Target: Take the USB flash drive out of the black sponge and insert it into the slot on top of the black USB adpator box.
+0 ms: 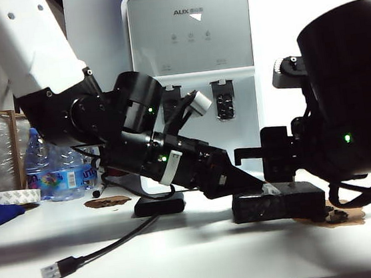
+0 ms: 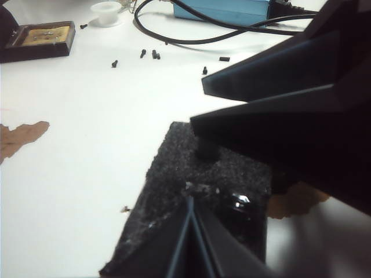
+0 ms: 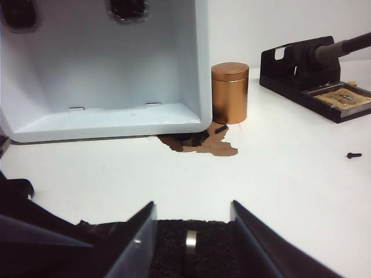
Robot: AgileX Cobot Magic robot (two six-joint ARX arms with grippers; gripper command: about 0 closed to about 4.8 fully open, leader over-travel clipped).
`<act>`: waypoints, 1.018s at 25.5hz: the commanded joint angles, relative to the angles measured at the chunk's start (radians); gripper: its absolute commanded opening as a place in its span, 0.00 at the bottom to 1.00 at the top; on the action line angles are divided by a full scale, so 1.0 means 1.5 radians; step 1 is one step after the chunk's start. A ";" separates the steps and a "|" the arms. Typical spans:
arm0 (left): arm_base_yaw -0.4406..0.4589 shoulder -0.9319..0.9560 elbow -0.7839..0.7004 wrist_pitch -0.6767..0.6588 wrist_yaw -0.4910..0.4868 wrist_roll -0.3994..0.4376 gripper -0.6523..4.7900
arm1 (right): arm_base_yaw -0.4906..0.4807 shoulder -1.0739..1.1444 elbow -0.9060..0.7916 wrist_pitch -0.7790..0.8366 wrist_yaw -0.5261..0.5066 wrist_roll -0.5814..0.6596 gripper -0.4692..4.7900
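Observation:
The black sponge point(image 1: 280, 203) lies on the white table, right of the middle. My left gripper point(image 2: 189, 202) is shut, its tip resting on the sponge's top. The USB flash drive point(image 3: 191, 250) stands upright in the sponge. It is a thin silvery strip between the open fingers point(image 3: 142, 234) of my right gripper point(image 3: 193, 204), which straddle it without touching. In the left wrist view those right fingers point(image 2: 266, 124) reach over the sponge point(image 2: 174, 174). The black USB adpator box point(image 1: 159, 204) lies flat to the sponge's left. Its cable ends in a silver plug point(image 1: 51, 272) near the front edge.
A white water dispenser point(image 1: 193, 57) stands behind the sponge. A copper tin point(image 3: 230, 92) and a soldering stand point(image 3: 313, 75) are close by. Water bottles point(image 1: 55, 170) and a tape roll point(image 1: 4, 198) sit far left. Small black screws point(image 2: 145, 54) lie loose on the table.

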 commanded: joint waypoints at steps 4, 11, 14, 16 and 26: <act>-0.001 0.002 0.000 -0.019 0.000 0.004 0.11 | 0.001 0.000 0.001 0.001 0.003 0.000 0.50; -0.001 0.002 0.000 -0.019 0.000 0.004 0.11 | 0.001 0.002 0.001 -0.037 0.002 0.017 0.50; -0.001 0.002 0.000 -0.019 0.000 0.004 0.11 | 0.001 0.008 0.001 -0.042 0.003 0.031 0.50; -0.001 0.002 0.000 -0.019 0.000 0.004 0.11 | 0.001 0.013 0.001 -0.041 0.003 0.038 0.50; -0.001 0.002 0.000 -0.019 0.000 0.004 0.11 | -0.009 0.022 0.010 -0.041 -0.017 0.040 0.50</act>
